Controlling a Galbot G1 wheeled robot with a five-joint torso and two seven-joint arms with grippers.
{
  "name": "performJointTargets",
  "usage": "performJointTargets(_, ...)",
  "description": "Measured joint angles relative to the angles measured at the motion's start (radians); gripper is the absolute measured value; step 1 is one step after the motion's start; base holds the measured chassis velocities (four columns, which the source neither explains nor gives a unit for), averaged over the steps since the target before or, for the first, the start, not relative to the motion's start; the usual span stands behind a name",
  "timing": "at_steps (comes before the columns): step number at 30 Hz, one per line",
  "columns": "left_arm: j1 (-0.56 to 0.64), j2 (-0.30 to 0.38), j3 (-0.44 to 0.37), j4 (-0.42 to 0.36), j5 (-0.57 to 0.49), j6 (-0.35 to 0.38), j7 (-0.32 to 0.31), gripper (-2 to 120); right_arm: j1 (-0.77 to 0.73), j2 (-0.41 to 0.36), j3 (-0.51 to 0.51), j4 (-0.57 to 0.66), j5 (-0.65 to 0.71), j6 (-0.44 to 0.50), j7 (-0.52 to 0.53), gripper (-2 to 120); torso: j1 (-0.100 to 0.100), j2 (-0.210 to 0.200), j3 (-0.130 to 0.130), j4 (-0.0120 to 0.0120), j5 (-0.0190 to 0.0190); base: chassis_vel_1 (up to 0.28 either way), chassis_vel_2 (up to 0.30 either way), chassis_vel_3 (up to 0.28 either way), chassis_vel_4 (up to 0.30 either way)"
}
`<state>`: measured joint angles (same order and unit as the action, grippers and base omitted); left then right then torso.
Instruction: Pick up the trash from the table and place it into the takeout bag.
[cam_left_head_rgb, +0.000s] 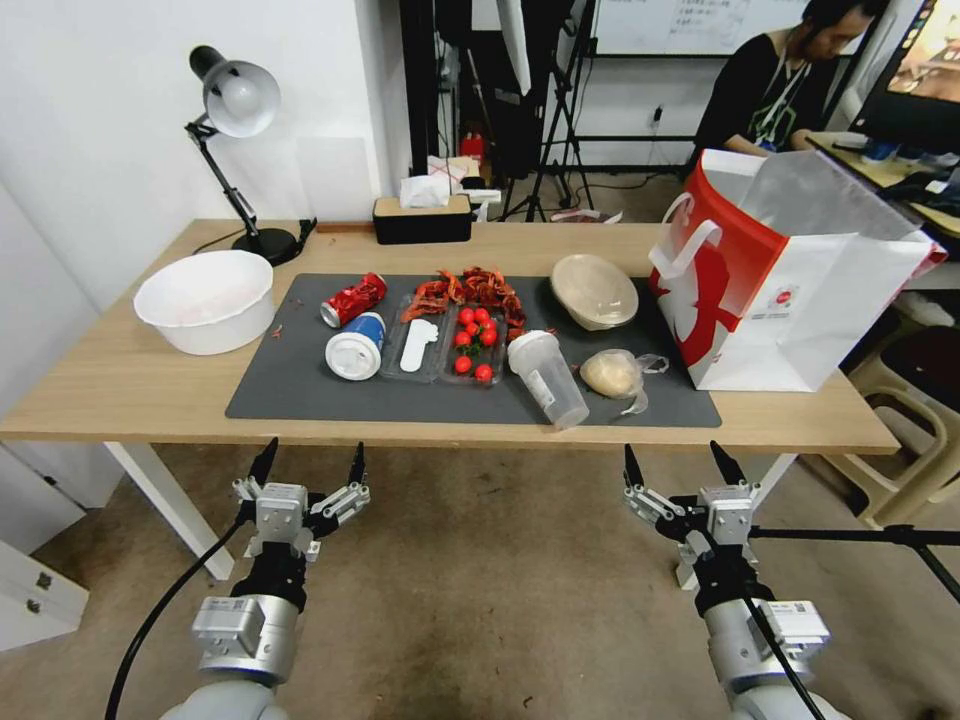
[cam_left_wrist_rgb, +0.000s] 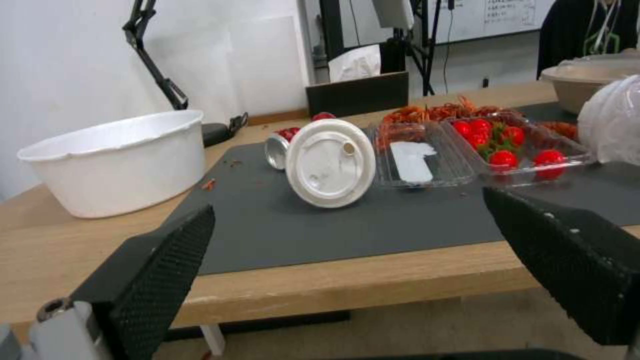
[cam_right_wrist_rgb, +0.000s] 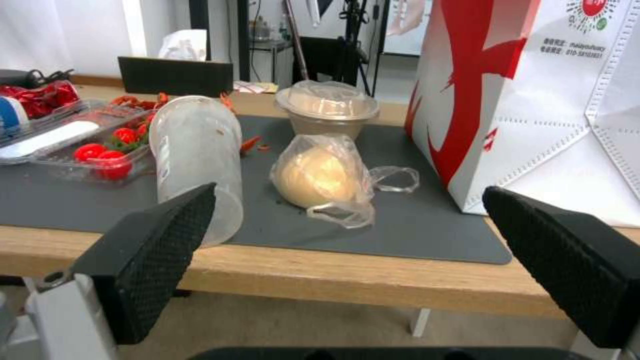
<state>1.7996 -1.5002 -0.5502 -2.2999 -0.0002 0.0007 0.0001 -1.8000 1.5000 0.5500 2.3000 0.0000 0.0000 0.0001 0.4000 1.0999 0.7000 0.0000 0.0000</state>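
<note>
Both the left gripper (cam_left_head_rgb: 309, 462) and right gripper (cam_left_head_rgb: 682, 462) hang wide apart, holding nothing, in front of the table (cam_left_head_rgb: 120, 385) edge, trash on its mat.

I see both of my silver-jointed arms reaching forward from 6 o'clock, held low. My left black two-fingered gripper (cam_left_head_rgb: 309, 464) sits at about 7 o'clock, wrist level, fingers spread wide and pointing toward 12 o'clock. My right black two-fingered gripper (cam_left_head_rgb: 681, 463) sits at about 5 o'clock, in the same pose, fingers (cam_right_wrist_rgb: 157, 242) equally wide apart and holding nothing.
</note>
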Motion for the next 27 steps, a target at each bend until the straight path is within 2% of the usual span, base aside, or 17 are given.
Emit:
performJointTargets(5,-0.006,-0.004,-0.005,-0.003,-0.004,0.023,0.002,100,0.013,-0.001,0.002,0.0,0.012,-0.022,0.004,100,0.0,0.0,0.0,-0.0001,0.0001,0.0,0.0,0.0,0.0)
performJointTargets(7,-0.019,-0.012,-0.016,-0.016,-0.012,0.069,0.007,100,0.044,-0.006,0.016,0.004,0.039,-0.076,0.017,100,0.0,0.0,0.0,0.0,0.0,0.0,0.0,0.0,0.0)
performJointTargets(8,-0.035,-0.022,-0.03,-0.031,-0.022,0.126,0.013,100,0.079,-0.012,0.03,0.01,0.07,-0.133,0.031,100,0.0,0.0,0.0,0.0,0.0001,0.0,0.0,0.0,0.0)
performJointTargets(10,-0.043,-0.027,-0.036,-0.039,-0.028,0.153,0.016,100,0.096,-0.015,0.037,0.013,0.086,-0.163,0.038,100,0.0,0.0,0.0,0.0,0.0001,0.0,0.0,0.0,0.0)
performJointTargets(13,-0.072,-0.046,-0.063,-0.069,-0.048,0.266,0.028,100,0.165,-0.025,0.065,0.024,0.146,-0.28,0.067,100,0.0,0.0,0.0,0.0001,0.0001,0.0,0.0,0.0,0.0)
performJointTargets(14,-0.072,-0.046,-0.063,-0.069,-0.048,0.266,0.028,100,0.165,-0.025,0.065,0.024,0.146,-0.28,0.067,100,0.0,0.0,0.0,0.0001,0.0001,0.0,0.0,0.0,0.0)
performJointTargets(15,-0.084,-0.053,-0.073,-0.081,-0.056,0.308,0.032,100,0.187,-0.034,0.064,0.02,0.181,-0.29,0.072,100,0.0,0.0,0.0,-0.0006,0.0,0.0,0.0,0.0,0.0)
performJointTargets(17,-0.101,-0.064,-0.089,-0.094,-0.079,0.353,0.036,100,0.212,-0.054,0.046,0.006,0.233,-0.277,0.072,100,0.0,0.0,0.0,0.0003,0.0004,0.0,0.0,0.0,0.0)
performJointTargets(22,-0.104,-0.068,-0.098,-0.096,-0.089,0.357,0.039,100,0.26,-0.106,0.011,-0.014,0.341,-0.256,0.049,100,0.0,0.0,0.0,0.0,0.0,0.0,0.0,0.0,0.0)
performJointTargets(27,-0.103,-0.068,-0.101,-0.096,-0.089,0.341,0.039,100,0.31,-0.156,-0.027,-0.044,0.392,-0.253,0.03,100,0.0,0.0,0.0,0.0,0.0,0.0,0.0,0.0,0.0)
